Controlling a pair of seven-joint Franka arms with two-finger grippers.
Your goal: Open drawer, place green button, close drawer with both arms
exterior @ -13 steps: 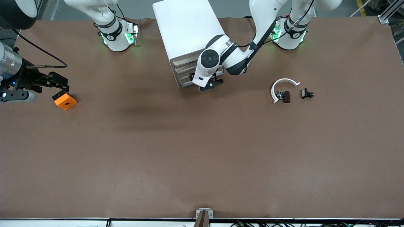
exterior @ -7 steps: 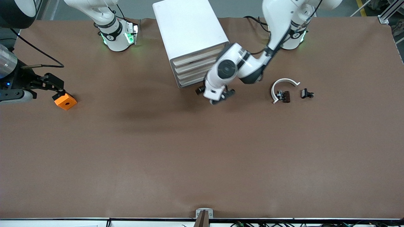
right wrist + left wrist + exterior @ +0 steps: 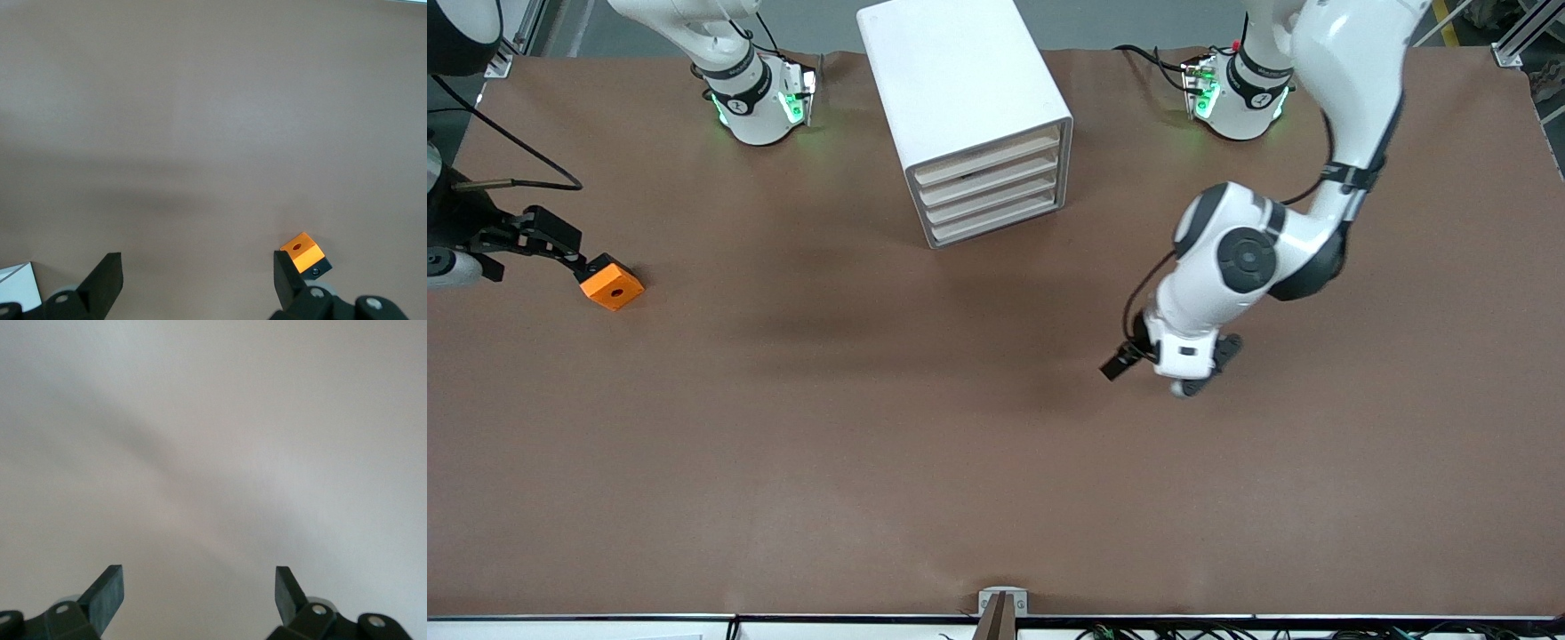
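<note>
The white drawer cabinet (image 3: pixel 967 98) stands at the robots' edge of the table, and all its drawers (image 3: pixel 991 191) are closed. The button with the green cap is not in view. My left gripper (image 3: pixel 1169 378) hangs open and empty over bare table, nearer the front camera than the cabinet and toward the left arm's end; its wrist view (image 3: pixel 200 587) shows only table. My right gripper (image 3: pixel 574 253) is open and empty at the right arm's end of the table, much higher than the orange block (image 3: pixel 611 283). The block also shows next to one fingertip in the right wrist view (image 3: pixel 303 252), with that gripper (image 3: pixel 199 267) open.
The brown table mat (image 3: pixel 871 427) spreads wide in front of the cabinet. The left arm's elbow (image 3: pixel 1254 258) hangs over the spot where small parts lay earlier and hides them. The arm bases (image 3: pixel 756 98) stand beside the cabinet.
The left gripper has swung away from the cabinet front, toward the left arm's end and the front camera, and its arm now covers the white arc and black parts. The right gripper has drawn back slightly from the orange block.
</note>
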